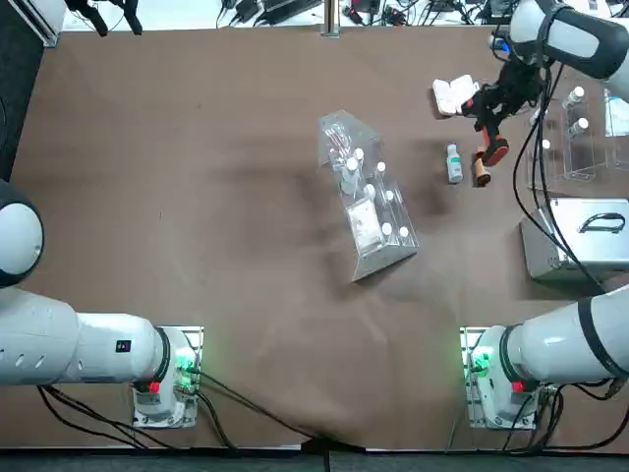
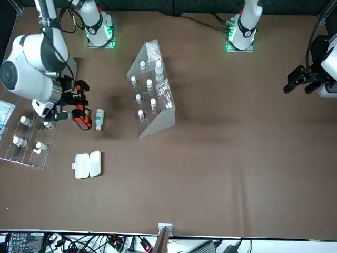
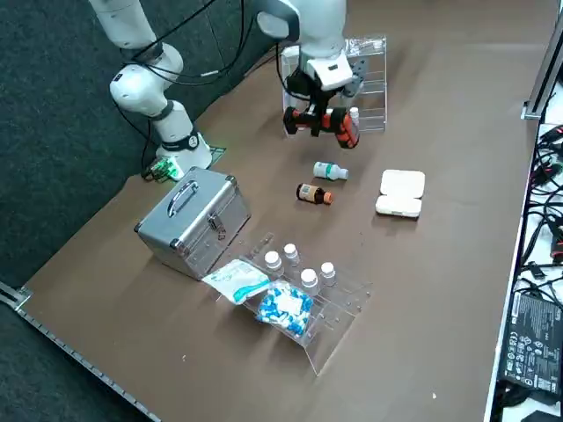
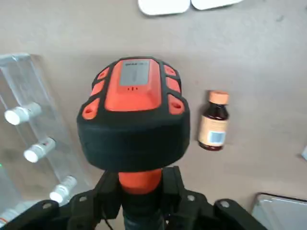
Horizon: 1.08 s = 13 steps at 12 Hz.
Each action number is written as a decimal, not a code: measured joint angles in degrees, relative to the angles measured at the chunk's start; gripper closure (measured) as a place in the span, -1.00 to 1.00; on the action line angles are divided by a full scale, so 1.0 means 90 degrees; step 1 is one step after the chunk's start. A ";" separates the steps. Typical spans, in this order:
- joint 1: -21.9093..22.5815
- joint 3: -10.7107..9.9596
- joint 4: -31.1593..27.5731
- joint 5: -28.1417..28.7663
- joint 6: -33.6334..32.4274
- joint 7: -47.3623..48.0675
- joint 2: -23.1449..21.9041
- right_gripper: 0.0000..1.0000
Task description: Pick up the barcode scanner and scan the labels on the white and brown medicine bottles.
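My right gripper (image 1: pixel 488 118) hangs over the table's far right and is shut on the handle of the orange and black barcode scanner (image 1: pixel 492 150). In the wrist view the scanner head (image 4: pixel 132 108) fills the middle, with the gripper (image 4: pixel 140 194) clamped around its handle. The brown bottle (image 4: pixel 213 123), amber with an orange cap, lies flat on the table just beside the scanner head. The white bottle (image 1: pixel 453 162) with a teal band lies flat a little to the left of the scanner. In the right side view both bottles, white (image 3: pixel 329 170) and brown (image 3: pixel 312 193), lie below the scanner (image 3: pixel 332 123).
A white hinged case (image 1: pixel 455 95) lies open beyond the bottles. A clear rack (image 1: pixel 366 197) with white-capped vials stands at mid-table. Another vial rack (image 1: pixel 580 138) and a metal case (image 1: pixel 580 241) sit by the right edge, with a blue-white packet (image 3: pixel 283 305) on the rack.
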 joint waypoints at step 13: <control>0.1430 0.0018 0.1581 -0.0067 0.0570 0.1471 0.1768 0.15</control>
